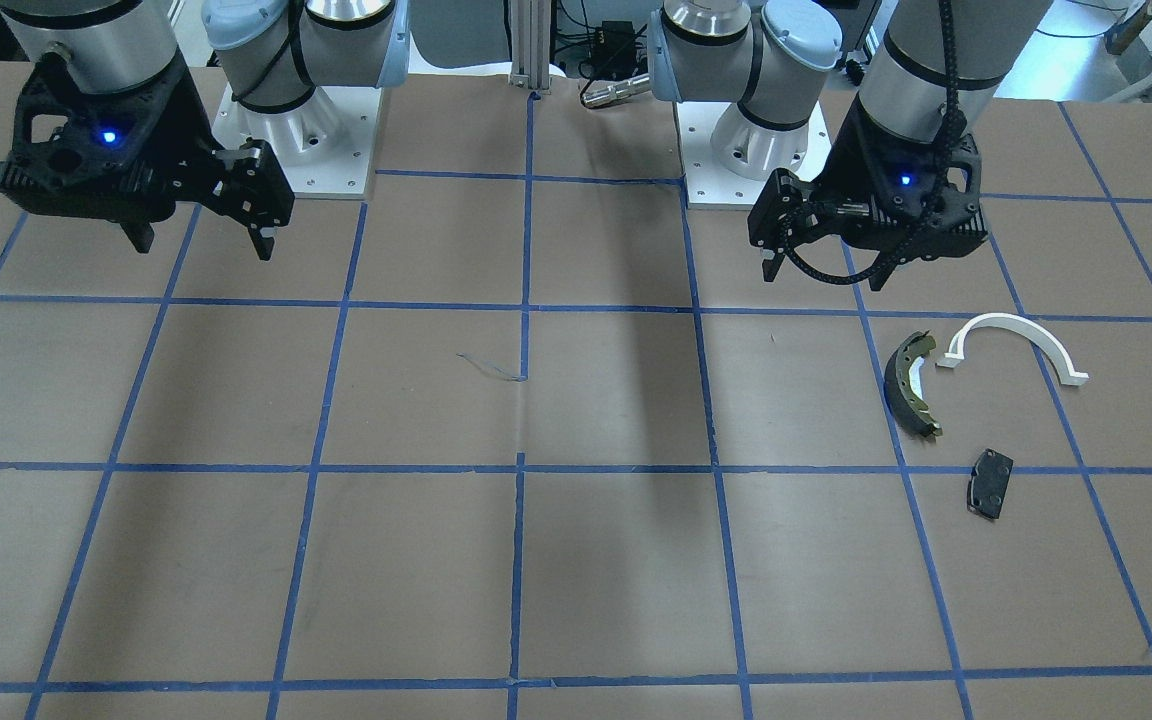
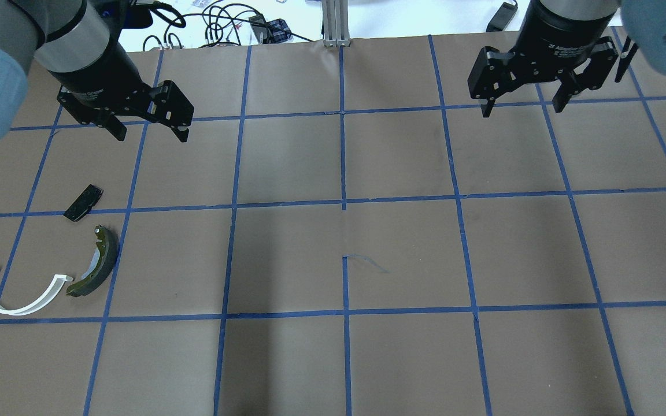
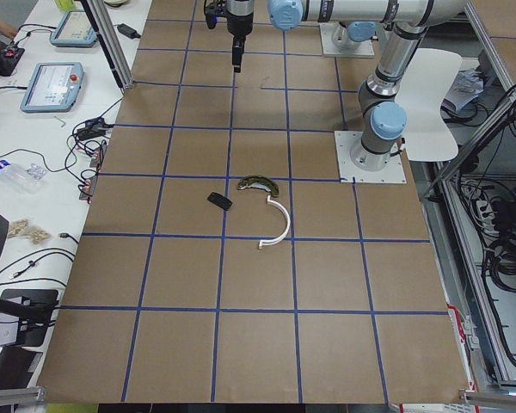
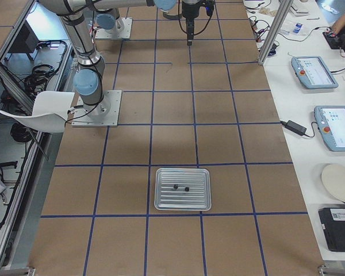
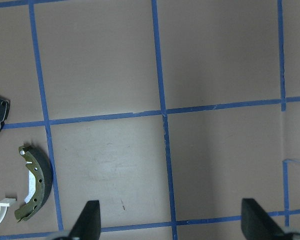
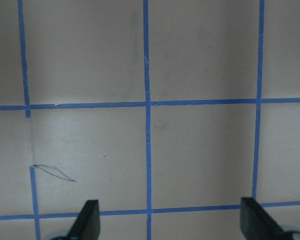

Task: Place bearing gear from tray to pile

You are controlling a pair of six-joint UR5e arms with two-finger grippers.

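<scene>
Both arms hold their grippers high over the table, fingers pointing straight down. The left gripper (image 2: 149, 134) is spread wide with nothing between its fingers. The right gripper (image 2: 522, 108) is just as wide and holds nothing. The tray (image 4: 198, 198) lies flat near the robot's right end of the table, well apart from both grippers. Two small dark parts (image 4: 175, 186) sit near its middle; which one is the bearing gear, and how its axis lies, is too small to tell. The pile lies on the robot's left: the brake shoe (image 2: 107, 260), lengthwise away from the robot and bulging toward the table's middle, the white arc (image 1: 1011, 323) just beside it, and the black plate (image 2: 83, 203) beyond
</scene>
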